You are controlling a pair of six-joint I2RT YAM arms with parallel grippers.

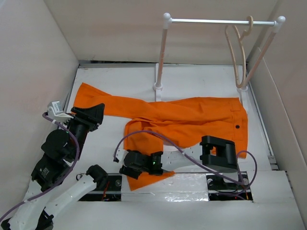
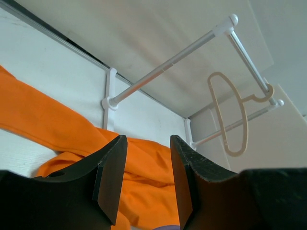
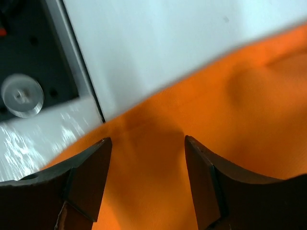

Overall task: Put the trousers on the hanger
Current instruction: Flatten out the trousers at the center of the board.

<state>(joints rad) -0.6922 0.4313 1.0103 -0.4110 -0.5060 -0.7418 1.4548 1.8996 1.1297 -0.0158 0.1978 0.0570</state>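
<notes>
Right gripper point(image 3: 147, 143), jaws apart and empty, is poised low over the trousers point(image 1: 192, 120). Orange cloth fills the space beneath and between its fingers, and the table point(image 1: 120, 81) edge lies just to one side; contact with the cloth cannot be told. Left gripper point(image 2: 147, 143), jaws likewise apart and empty, is held level high above the table, with the long trouser leg well below its fingertips. Beyond both grippers the trousers lie spread on the table, the waist with its dark button point(image 1: 237, 126) toward the right. Farthest ahead stands the white rack point(image 1: 216, 21). The hanger point(image 2: 235, 153) hangs from the rod's right end, well apart from the trousers.
</notes>
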